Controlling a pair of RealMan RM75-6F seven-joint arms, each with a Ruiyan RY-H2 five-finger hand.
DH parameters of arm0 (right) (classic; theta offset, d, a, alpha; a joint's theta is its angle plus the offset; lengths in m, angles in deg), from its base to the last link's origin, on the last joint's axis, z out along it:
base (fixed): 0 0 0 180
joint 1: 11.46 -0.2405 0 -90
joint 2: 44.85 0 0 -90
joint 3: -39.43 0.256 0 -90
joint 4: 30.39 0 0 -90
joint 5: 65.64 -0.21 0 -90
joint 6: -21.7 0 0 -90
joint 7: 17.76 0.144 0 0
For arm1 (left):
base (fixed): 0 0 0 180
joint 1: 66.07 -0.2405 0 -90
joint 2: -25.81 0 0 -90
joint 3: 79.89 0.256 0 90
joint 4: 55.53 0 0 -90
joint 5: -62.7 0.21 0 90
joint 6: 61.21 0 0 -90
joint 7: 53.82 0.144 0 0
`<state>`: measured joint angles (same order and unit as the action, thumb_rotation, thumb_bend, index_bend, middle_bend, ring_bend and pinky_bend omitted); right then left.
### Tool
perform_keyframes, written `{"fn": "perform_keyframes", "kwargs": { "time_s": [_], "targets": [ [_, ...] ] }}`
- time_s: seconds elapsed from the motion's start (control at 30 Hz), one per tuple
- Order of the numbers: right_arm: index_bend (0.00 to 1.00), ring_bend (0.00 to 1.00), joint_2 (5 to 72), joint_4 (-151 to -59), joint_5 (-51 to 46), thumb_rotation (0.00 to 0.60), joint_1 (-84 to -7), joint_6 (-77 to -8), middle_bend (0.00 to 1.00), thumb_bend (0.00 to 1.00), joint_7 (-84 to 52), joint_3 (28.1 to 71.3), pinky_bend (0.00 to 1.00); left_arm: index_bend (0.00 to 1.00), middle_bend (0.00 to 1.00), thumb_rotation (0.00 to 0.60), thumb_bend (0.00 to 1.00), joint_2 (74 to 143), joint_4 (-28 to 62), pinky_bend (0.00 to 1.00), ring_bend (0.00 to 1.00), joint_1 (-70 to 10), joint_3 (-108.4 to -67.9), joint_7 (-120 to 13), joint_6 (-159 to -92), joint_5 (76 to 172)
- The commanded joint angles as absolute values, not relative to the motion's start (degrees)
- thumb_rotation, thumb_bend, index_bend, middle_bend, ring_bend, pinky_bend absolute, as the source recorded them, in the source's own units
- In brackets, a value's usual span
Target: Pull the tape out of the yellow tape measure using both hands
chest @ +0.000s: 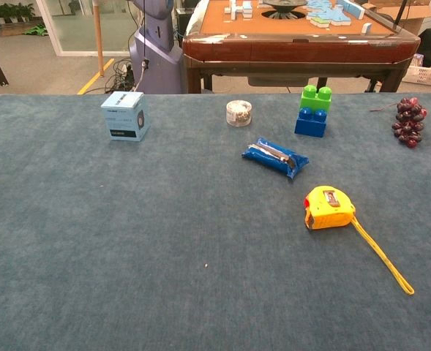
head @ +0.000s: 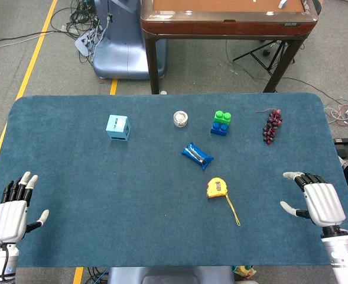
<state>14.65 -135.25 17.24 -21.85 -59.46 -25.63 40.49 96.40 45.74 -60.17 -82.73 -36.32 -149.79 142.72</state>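
Observation:
The yellow tape measure [head: 216, 188] [chest: 327, 208] lies on the blue table right of centre. A short yellow strap or strip [head: 233, 209] [chest: 381, 254] trails from it toward the near right. My left hand [head: 12, 211] hovers at the near left corner, fingers apart and holding nothing. My right hand [head: 318, 199] hovers at the near right, fingers spread, empty, well to the right of the tape measure. Neither hand appears in the chest view.
On the table [head: 103, 195] also stand a light blue box [head: 118, 127], a small round tin [head: 180, 119], a green and blue brick stack [head: 221, 123], a bunch of dark grapes [head: 272, 125] and a blue packet [head: 197, 155]. A brown table [head: 227, 18] stands behind.

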Motion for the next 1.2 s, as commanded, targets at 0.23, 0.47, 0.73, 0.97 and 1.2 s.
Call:
{"fn": "perform_keyframes", "kwargs": {
  "time_s": [0.23, 0.47, 0.73, 0.97, 1.2],
  "targets": [
    [0.31, 0.32, 15.5, -137.2, 17.4, 0.600, -23.9, -55.8, 0.36, 0.24, -27.8, 41.4, 0.33, 0.03, 0.00, 0.600, 0.24, 96.5, 45.4, 0.00, 0.00, -60.6, -82.9, -37.4, -149.8, 143.0],
    [0.31, 0.32, 18.8, -138.0, 14.5, 0.600, -29.1, -47.5, 0.36, 0.23, -34.4, 42.7, 0.33, 0.03, 0.00, 0.600, 0.24, 96.5, 45.3, 0.00, 0.00, -61.1, -82.8, -38.1, -149.9, 143.3],
    [0.31, 0.32, 26.4, -133.8, 7.4, 0.600, -37.3, -36.6, 0.35, 0.23, -43.0, 44.7, 0.33, 0.03, 0.00, 0.600, 0.24, 96.4, 45.1, 0.00, 0.00, -62.0, -82.8, -39.3, -150.4, 143.2],
    [0.31, 0.30, 31.3, -128.6, 3.5, 0.600, -41.0, -33.2, 0.33, 0.23, -45.7, 45.4, 0.33, 0.03, 0.00, 0.600, 0.24, 95.9, 45.2, 0.00, 0.00, -63.0, -82.8, -39.8, -151.1, 143.2],
    [0.31, 0.30, 33.7, -124.5, 1.4, 0.600, -43.3, -31.3, 0.32, 0.23, -46.1, 45.4, 0.33, 0.02, 0.00, 0.600, 0.24, 95.4, 45.8, 0.00, 0.00, -63.5, -82.8, -39.8, -151.3, 143.3]
  ]
}}
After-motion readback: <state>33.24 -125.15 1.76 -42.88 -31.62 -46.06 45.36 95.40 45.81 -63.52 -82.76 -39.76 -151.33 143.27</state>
